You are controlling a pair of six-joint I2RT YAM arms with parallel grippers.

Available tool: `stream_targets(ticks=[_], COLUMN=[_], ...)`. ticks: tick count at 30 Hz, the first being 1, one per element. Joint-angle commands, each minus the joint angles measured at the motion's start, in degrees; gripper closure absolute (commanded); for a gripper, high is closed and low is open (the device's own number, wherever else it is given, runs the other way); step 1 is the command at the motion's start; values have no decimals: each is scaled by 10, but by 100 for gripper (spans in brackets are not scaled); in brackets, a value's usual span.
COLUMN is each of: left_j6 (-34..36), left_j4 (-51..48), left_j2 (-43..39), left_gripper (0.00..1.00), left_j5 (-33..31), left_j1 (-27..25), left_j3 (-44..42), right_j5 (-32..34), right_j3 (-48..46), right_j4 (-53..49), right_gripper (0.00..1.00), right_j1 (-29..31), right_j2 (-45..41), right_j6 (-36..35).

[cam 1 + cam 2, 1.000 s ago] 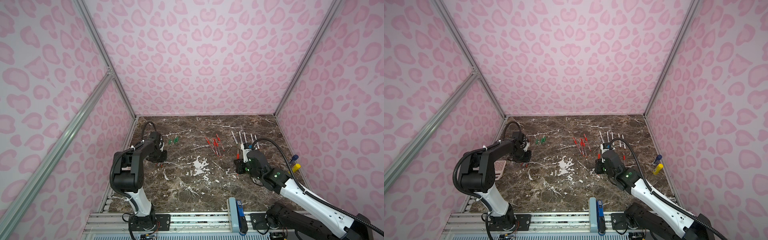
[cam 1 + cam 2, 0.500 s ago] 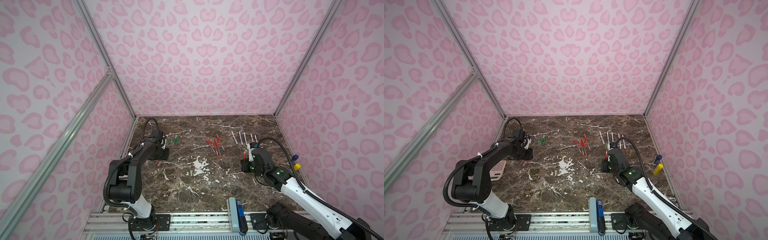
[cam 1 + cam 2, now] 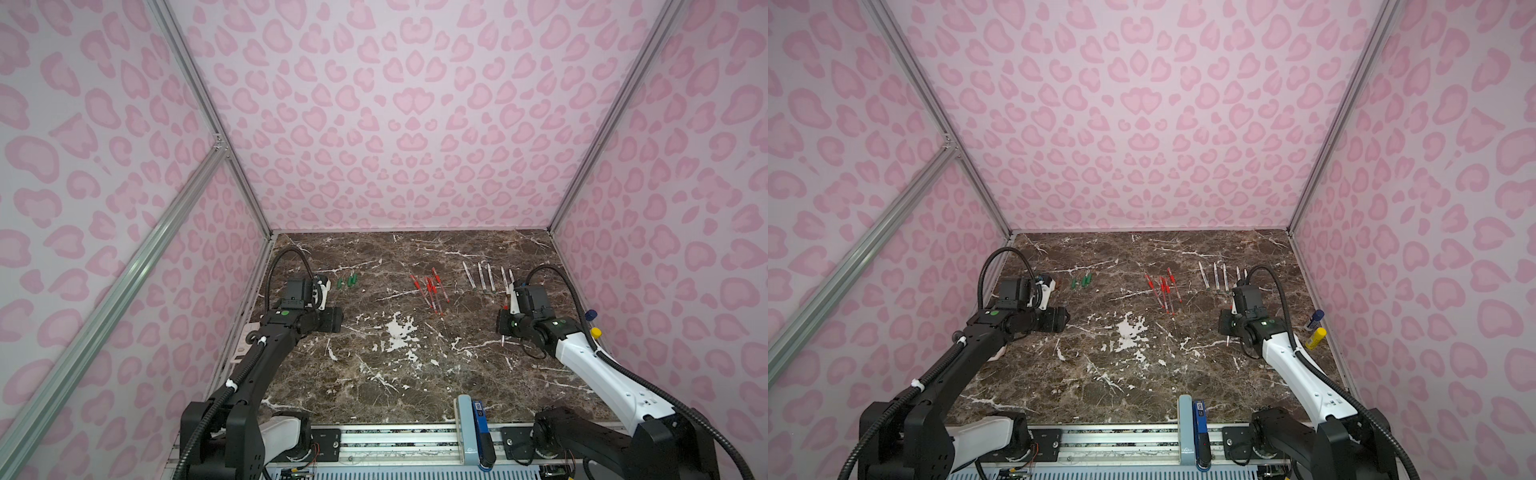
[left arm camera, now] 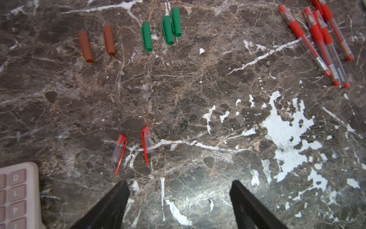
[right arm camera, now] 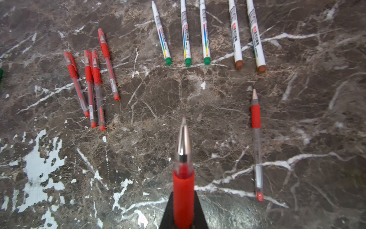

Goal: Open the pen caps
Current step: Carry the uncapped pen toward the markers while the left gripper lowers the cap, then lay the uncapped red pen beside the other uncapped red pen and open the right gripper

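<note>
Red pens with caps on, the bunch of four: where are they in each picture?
In a top view: the red pen bunch mid-table, toward the back wall.
In a top view: the same spot.
Left wrist view: in a corner, partly cut off.
Right wrist view: all four, beside the white pens.
Shared landmark: the big white patch in the marble, nearer the robot than the bunch.

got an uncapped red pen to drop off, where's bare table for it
Bare marble lies between the four capped red pens and the lone uncapped pen, on the robot's side of the white pens. The table's near middle is bare too. Crowded: the far strip, from the loose caps across to the white pens.
</note>
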Motion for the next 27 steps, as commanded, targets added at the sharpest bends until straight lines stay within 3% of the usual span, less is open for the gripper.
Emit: stream_targets(ticks=[1,9,18,27], left_j6=[4,-9,-12,-11], left_j4=[46,47,47,53], left_j2=[-26,-61,-72,-65], left_gripper=[9,2,0,0], left_j5=[26,42,44,47], left_j1=[19,64,75,79], left_j3=[-15,-15,-14,-16], right_j5=[3,23,45,30], right_j3=[14,63,82,100], right_j4=[-9,-36,-30,3], right_gripper=[100,100,98,94], right_j1=[-23,-49,-74,-101], right_j2=[36,139,220,275], right_j6=[-36,-89,-133,-127])
